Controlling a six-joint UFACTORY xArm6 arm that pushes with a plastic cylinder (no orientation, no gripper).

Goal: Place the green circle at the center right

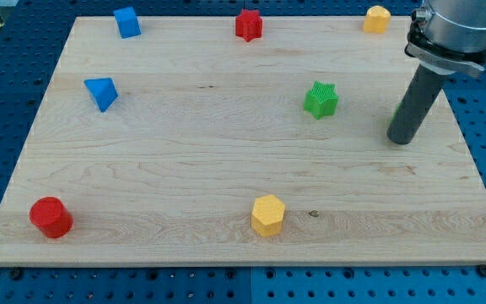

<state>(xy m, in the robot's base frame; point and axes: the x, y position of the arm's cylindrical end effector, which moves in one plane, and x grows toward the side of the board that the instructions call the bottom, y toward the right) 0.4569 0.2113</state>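
My tip rests on the wooden board at the view's centre right. Only a thin sliver of a green block shows at the rod's left edge. The rod hides the rest, so I cannot make out its shape. A green star lies apart, to the left of the tip.
A blue cube, a red star and a yellow heart lie along the view's top edge. A blue triangle is at the left. A red cylinder is at the bottom left, and a yellow hexagon at the bottom centre.
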